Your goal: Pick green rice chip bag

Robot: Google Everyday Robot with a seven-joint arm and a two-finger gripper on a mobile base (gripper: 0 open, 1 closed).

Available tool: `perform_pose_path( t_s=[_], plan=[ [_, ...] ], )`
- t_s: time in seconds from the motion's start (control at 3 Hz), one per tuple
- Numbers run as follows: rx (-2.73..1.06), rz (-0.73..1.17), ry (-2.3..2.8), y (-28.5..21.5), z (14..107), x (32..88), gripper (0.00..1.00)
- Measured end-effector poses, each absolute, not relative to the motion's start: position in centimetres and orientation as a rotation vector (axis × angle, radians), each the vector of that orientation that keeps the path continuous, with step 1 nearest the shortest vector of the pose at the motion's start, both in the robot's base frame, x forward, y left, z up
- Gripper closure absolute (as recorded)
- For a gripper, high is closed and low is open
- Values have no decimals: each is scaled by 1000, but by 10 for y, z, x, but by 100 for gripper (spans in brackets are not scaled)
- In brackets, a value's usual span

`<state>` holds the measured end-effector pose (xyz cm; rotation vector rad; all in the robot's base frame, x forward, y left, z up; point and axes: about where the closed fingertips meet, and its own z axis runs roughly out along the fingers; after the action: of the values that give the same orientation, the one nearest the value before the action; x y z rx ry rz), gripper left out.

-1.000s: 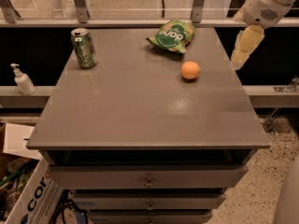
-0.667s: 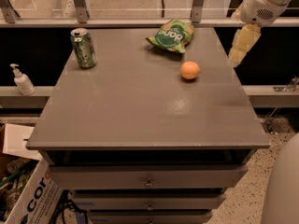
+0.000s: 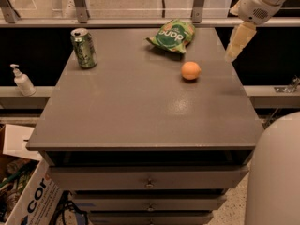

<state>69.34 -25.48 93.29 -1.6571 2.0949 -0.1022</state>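
The green rice chip bag (image 3: pixel 172 35) lies at the far middle of the grey cabinet top (image 3: pixel 140 107), its white lettering facing up. My gripper (image 3: pixel 233 55) hangs off the table's far right edge, pointing down, to the right of the bag and apart from it. It holds nothing that I can see.
A green soda can (image 3: pixel 84 48) stands at the far left of the top. An orange (image 3: pixel 191 71) lies right of centre, in front of the bag. A white pump bottle (image 3: pixel 21 80) stands on a ledge at left. A cardboard box (image 3: pixel 23 191) sits on the floor at lower left.
My gripper has drifted slightly left and up near the table's right edge. A pale rounded part of my body has come into view at lower right. The objects have not moved.
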Motion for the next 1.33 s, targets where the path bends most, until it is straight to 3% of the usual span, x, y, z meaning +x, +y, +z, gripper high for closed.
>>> perform_pose_path(
  t_s=[1.33],
  plan=[
    [-1611, -58, 1998, -241, 894, 767, 0]
  ],
)
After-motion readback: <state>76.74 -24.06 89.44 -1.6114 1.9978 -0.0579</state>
